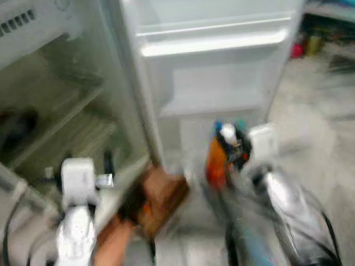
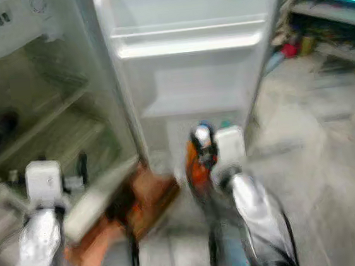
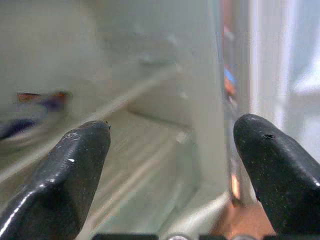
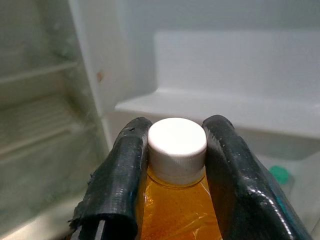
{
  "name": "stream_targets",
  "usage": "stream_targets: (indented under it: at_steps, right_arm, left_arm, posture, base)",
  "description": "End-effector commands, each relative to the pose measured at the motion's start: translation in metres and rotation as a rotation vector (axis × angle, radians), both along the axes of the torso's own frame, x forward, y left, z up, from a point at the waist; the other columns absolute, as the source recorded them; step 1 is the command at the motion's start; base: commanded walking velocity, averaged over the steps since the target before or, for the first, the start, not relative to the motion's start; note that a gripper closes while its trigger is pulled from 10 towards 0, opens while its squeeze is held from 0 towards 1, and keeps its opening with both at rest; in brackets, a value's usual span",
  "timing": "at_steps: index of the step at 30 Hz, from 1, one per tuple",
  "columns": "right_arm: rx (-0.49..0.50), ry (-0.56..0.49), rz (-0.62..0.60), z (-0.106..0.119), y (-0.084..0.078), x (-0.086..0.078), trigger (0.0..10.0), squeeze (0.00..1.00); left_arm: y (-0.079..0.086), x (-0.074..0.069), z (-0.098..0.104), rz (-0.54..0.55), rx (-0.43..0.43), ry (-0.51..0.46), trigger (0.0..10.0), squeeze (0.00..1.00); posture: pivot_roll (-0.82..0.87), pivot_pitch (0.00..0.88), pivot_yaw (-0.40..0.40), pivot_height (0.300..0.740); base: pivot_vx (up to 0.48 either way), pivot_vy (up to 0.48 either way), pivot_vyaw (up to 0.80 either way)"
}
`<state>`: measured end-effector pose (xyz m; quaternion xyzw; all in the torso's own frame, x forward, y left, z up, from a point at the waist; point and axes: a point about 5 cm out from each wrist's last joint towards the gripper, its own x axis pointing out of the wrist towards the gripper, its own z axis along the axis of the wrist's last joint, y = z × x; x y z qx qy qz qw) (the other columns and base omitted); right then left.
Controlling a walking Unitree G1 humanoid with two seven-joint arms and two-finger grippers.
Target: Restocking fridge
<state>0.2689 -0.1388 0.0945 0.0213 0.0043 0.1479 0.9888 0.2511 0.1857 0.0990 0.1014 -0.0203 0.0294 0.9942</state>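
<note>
Bottle (image 4: pixel 177 200) neck pinched btwn right gripper (image 4: pixel 177 165) fingers.

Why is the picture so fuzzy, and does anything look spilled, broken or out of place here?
Nothing stands out. The right gripper holds an upright, capped orange bottle before the open fridge door; the left gripper is open near the shelves. No spill shows, though the head views are blurred.
</note>
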Motion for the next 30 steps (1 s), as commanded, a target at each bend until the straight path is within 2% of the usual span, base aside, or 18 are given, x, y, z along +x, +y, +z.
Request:
stream_targets:
  at_steps: [1, 8, 24, 30]
  right_arm:
    - [0.001, -0.040, 0.035, 0.0083, 0.0081, 0.0066, 10.0, 0.00]
    - [-0.001, -0.042, 0.042, 0.0080, 0.0096, 0.0095, 10.0, 0.00]
    - [-0.003, -0.067, 0.048, 0.0107, 0.0132, 0.0140, 10.0, 0.00]
    - [-0.009, -0.075, 0.042, 0.0110, 0.0128, 0.0147, 10.0, 0.00]
  left_arm:
    - [0.0055, -0.0086, -0.0121, 0.025, 0.003, 0.052, 10.0, 0.00]
    - [0.0045, -0.0078, -0.0117, 0.017, 0.000, 0.048, 10.0, 0.00]
    - [0.0012, -0.0040, -0.0102, -0.002, -0.002, 0.037, 10.0, 0.00]
    - [0.0006, -0.0036, -0.0105, -0.005, 0.000, 0.039, 10.0, 0.00]
  posture:
    - [0.11, 0.078, 0.018, 0.643]
    - [0.12, 0.079, 0.018, 0.643]
    - [0.12, 0.081, 0.023, 0.643]
    - [0.12, 0.082, 0.023, 0.643]
  base:
    - [0.000, 0.000, 0.00]
    - [0.000, 0.000, 0.00]
    - [0.311, 0.224, 0.00]
    - [0.302, 0.000, 0.00]
